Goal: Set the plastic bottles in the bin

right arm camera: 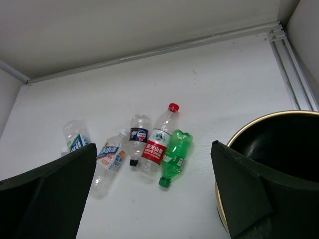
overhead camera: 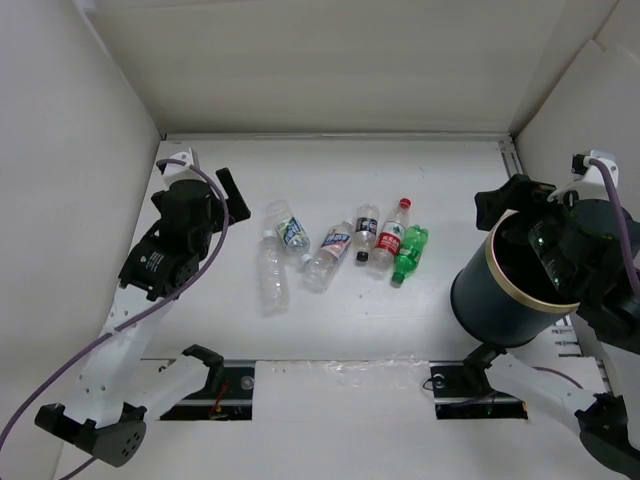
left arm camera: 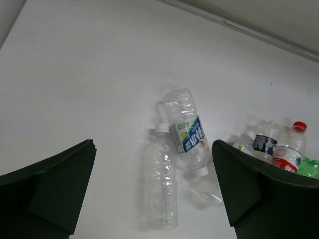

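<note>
- Six plastic bottles counted, all lying on their sides on the white table (overhead camera: 400,320); none is in the bin. One bin and two grippers noted.
- Left gripper (left arm camera: 153,147): jaws spread as wide as they go, holding nothing, hanging over the left end of the row.
- Plain clear bottle (overhead camera: 271,275): furthest left, no label made out, its cap close against the next bottle.
- Clear bottle with blue-and-green label (overhead camera: 288,228): lies at a slant just beside the plain one.
- Clear bottle with blue-and-white label (overhead camera: 330,255): mid-row. In the left wrist view it is partly hidden behind the right finger.
- Dark-label bottle (overhead camera: 365,232), red-label bottle with red cap (overhead camera: 392,238) and green bottle (overhead camera: 410,253): packed side by side. The left wrist view shows only a sliver of the green one.
- Bin (overhead camera: 500,300): stands upright at the right, well apart from the bottles. The right arm covers part of its mouth from above and the right wrist view cuts it off, so its floor cannot be inspected.
- Right gripper (right arm camera: 153,145): jaws fully parted and empty, beside the bin's rim.
</note>
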Controlling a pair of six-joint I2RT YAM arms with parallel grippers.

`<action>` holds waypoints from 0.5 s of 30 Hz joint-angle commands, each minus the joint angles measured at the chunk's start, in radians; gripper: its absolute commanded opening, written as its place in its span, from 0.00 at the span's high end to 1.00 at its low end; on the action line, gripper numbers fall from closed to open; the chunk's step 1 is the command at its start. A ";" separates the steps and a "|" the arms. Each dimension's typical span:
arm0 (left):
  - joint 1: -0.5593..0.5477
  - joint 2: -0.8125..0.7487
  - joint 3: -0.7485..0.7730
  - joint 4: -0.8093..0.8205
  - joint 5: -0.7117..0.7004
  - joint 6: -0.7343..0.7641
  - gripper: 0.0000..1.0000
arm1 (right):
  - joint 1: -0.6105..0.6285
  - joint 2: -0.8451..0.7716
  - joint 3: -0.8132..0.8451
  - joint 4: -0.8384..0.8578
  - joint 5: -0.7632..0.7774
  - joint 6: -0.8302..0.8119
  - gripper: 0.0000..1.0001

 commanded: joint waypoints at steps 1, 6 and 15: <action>-0.001 -0.053 -0.013 0.079 0.055 -0.010 0.01 | -0.004 0.028 0.003 0.011 -0.027 0.001 0.00; -0.001 -0.087 -0.085 0.147 0.141 -0.029 0.01 | -0.004 0.037 0.003 0.020 -0.045 0.001 0.00; -0.001 0.038 -0.248 0.197 0.170 -0.198 0.01 | -0.004 0.059 -0.050 0.060 -0.093 0.026 0.00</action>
